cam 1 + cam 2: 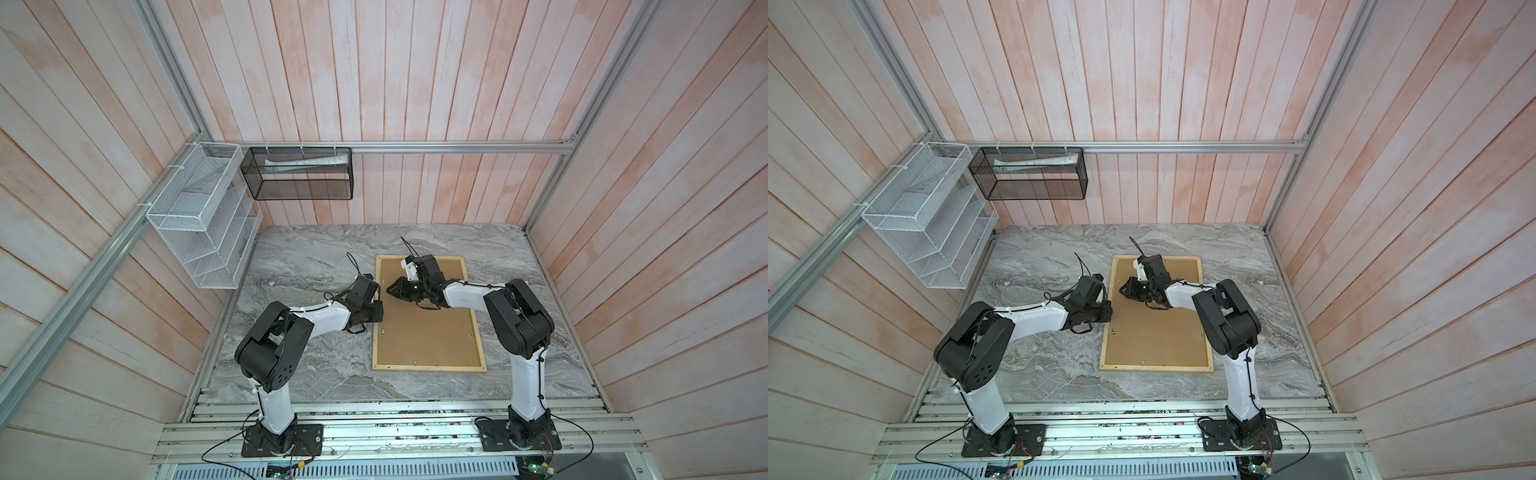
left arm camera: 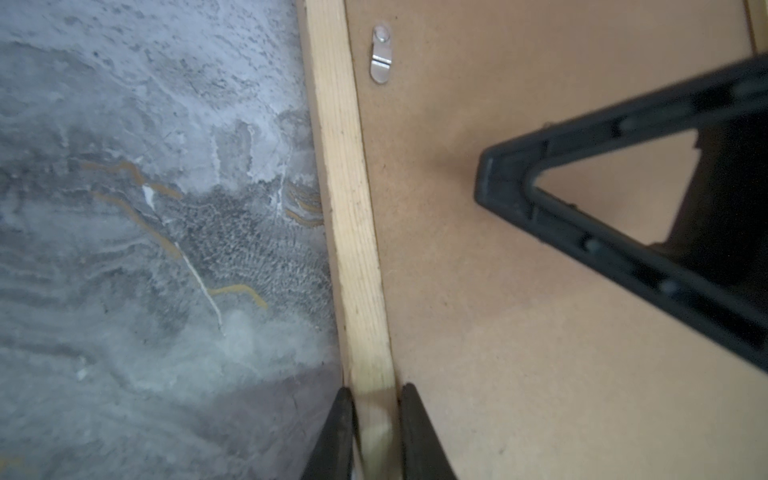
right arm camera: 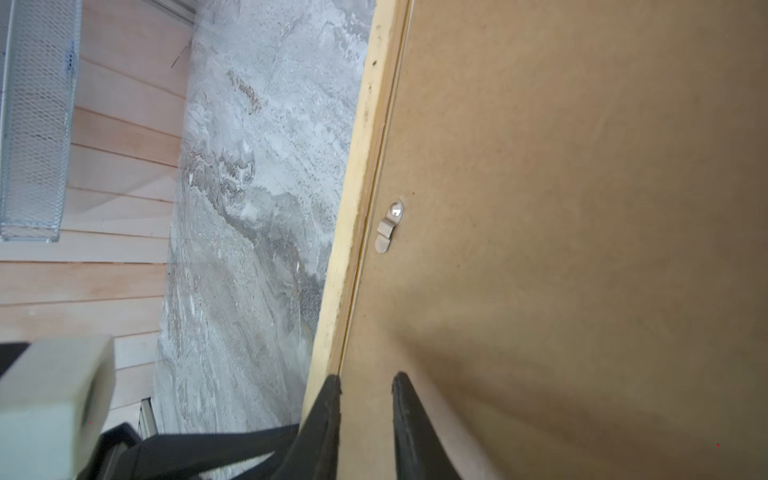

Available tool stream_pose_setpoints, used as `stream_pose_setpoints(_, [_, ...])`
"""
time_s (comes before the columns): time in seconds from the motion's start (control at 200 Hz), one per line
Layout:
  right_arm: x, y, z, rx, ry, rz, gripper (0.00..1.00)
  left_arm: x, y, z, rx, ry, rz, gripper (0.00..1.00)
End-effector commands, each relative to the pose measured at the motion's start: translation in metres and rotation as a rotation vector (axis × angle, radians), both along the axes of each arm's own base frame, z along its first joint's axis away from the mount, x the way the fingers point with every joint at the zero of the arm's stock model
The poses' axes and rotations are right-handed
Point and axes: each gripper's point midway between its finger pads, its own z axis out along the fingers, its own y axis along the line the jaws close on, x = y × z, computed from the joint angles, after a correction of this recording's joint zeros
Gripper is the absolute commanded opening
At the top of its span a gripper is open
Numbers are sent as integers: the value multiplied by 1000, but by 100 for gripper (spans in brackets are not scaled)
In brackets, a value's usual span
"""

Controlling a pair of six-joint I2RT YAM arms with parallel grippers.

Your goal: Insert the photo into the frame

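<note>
The frame (image 1: 428,368) (image 1: 1156,368), thin pale wood, lies face down on the marble table, with the brown backing panel (image 1: 432,332) (image 1: 1154,332) set inside it. The photo is hidden. My left gripper (image 1: 379,318) (image 2: 376,388) is shut on the frame's left rail (image 2: 349,208), one finger on each side of the wood. My right gripper (image 1: 390,289) (image 3: 365,376) hovers low over the backing panel (image 3: 582,208), just inside the same rail (image 3: 357,187). Its jaws stand slightly apart with nothing between them.
Small metal turn clips (image 2: 381,54) (image 3: 388,226) sit on the panel near the left rail. A white mesh rack (image 1: 199,216) and a black mesh basket (image 1: 297,174) hang on the walls at the back left. Grey marble table (image 1: 311,257) surrounds the frame.
</note>
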Motion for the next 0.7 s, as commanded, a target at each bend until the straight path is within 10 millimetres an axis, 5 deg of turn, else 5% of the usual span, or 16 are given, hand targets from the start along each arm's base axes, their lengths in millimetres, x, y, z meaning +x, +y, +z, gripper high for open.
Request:
stream_pose_setpoints(0.0, [12,-1,-6,-7,31,-53,25,-37,12,-38,54,156,-53,10])
stream_pose_setpoints(0.695, [28,-2,-53,116,272,-346,27,-44,-1,-38,-40,178,-64,9])
